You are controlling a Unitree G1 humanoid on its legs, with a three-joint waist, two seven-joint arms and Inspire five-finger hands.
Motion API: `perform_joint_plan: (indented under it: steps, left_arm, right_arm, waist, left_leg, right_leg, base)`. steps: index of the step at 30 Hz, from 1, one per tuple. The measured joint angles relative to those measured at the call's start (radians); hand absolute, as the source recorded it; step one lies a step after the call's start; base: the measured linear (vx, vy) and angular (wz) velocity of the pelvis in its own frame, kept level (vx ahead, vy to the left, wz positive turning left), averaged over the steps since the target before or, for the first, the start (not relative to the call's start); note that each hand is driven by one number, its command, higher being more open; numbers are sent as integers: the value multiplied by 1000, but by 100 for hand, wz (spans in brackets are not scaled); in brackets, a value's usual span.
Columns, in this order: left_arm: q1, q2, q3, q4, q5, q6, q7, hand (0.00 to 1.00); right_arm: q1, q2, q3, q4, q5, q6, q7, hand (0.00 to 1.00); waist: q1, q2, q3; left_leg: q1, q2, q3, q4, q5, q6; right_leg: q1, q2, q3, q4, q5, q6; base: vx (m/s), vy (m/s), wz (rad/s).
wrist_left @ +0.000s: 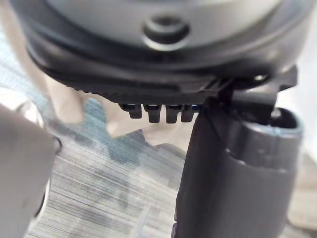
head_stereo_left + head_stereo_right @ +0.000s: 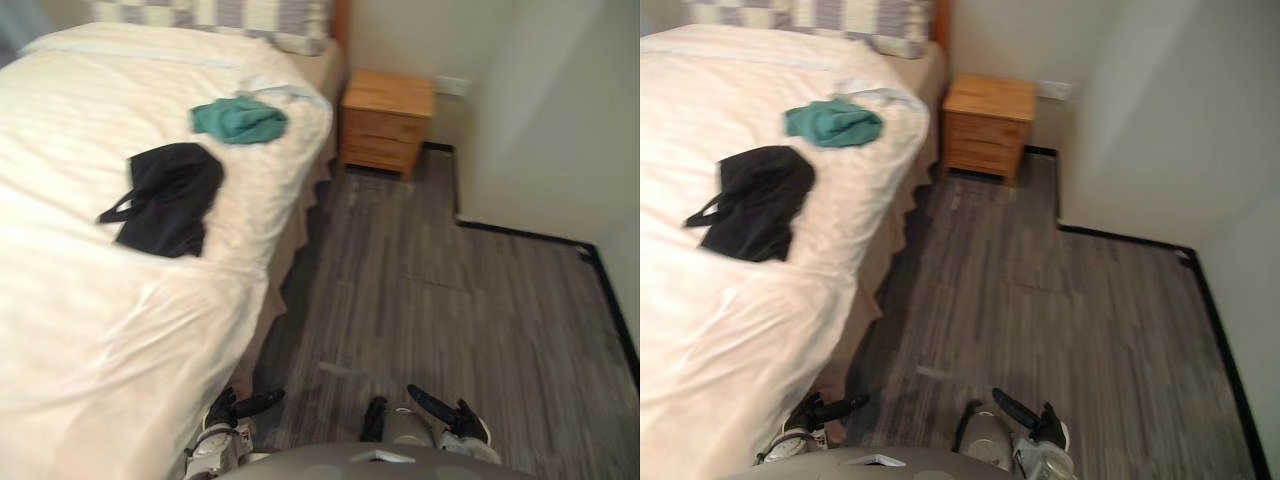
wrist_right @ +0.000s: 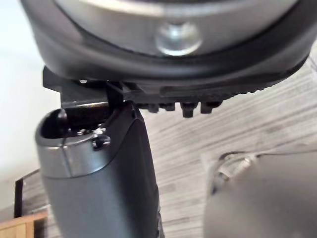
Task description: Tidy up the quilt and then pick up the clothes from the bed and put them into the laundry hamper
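Well, pale quilt (image 2: 100, 330), grey floor (image 2: 450, 300).

The two head eyes look steeply down from high up, set slightly apart, sharing the bed (image 2: 120, 330), the wooden nightstand (image 2: 386, 118) and the grey floor (image 2: 450, 300), while each wrist camera peers from very close along its own hand, left hand (image 1: 237, 173) and right hand (image 3: 99, 168), toward the floor.

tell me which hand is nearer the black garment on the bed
Left. The left hand hangs by the near edge of the bed, short of the black garment; the right hand hangs over the floor, farther out from the bed.
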Motion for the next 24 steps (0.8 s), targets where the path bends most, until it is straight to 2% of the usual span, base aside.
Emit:
perform_joint_plan:
  steps: [1,2,3,4,5,6,15,21,23,24]
  left_arm:
    - [-14,8,-34,1,0,-8,2,100]
    - [-9,17,-46,3,-2,4,1,100]
    - [-11,31,-52,5,-3,8,2,100]
    - [-16,22,-56,13,-2,9,3,100]
    - [-13,8,-64,16,-3,12,6,100]
    - [-19,19,-68,15,-5,7,44,100]
    - [-25,19,-84,16,-5,7,57,100]
    - [-45,40,-150,45,28,12,78,100]
    - [-53,42,-143,43,44,11,80,100]
    - [-53,41,-134,42,43,11,80,100]
  right_arm:
    - [-15,-8,10,33,-11,12,-3,100]
    - [-15,-8,12,60,-12,15,-8,100]
    - [-7,-6,18,78,-31,26,-13,100]
    - [-15,-13,15,80,-35,29,-13,100]
    - [-15,-28,18,81,-48,24,-14,100]
    - [-19,-46,68,112,-88,24,-43,100]
    - [-16,-38,45,113,-84,24,-52,100]
    - [-15,-17,1,116,-35,27,-63,100]
    - [-17,-12,-25,120,-23,32,-63,100]
    - [-19,-12,-30,123,-23,34,-63,100]
  waist:
    - [-10,-18,12]
    - [-22,-25,10]
    - [-19,-47,1]
    - [-20,-19,9]
    - [-25,14,7]
    - [-49,8,43]
    - [-55,3,51]
    - [-78,-5,59]
    - [-76,-9,75]
    - [-74,-10,79]
  left_leg:
    - [6,-23,34,2,9,-27]
    - [9,-28,46,4,9,-28]
    - [1,-37,77,12,11,-37]
    - [-3,-25,84,11,12,-43]
    - [-15,2,88,12,39,-33]
    - [-29,-2,-36,-51,76,-49]
    - [-29,-1,-46,-50,76,-49]
    - [-29,-4,-49,-48,75,-47]
    - [-23,7,-37,-36,61,-53]
    - [-25,19,-26,-13,47,-65]
  right_leg:
    - [11,-57,3,215,-146,28]
    - [67,-67,7,191,-226,59]
    - [137,-33,30,17,-275,110]
    - [148,0,39,-35,-245,109]
    - [178,59,64,-151,-172,95]
    - [299,139,112,-576,125,90]
    - [302,139,109,-576,126,90]
    - [302,138,109,-576,127,91]
    - [304,147,115,-576,120,86]
    - [303,150,115,-576,98,77]
  base:
    - [3,-102,-85]
    - [54,-144,-93]
    - [33,-134,-73]
    - [27,-107,-99]
    - [3,-65,-56]
    - [0,-30,-36]
    - [0,0,2]
    - [0,0,-1]
    - [-3,-1,-14]
    - [-28,0,-19]
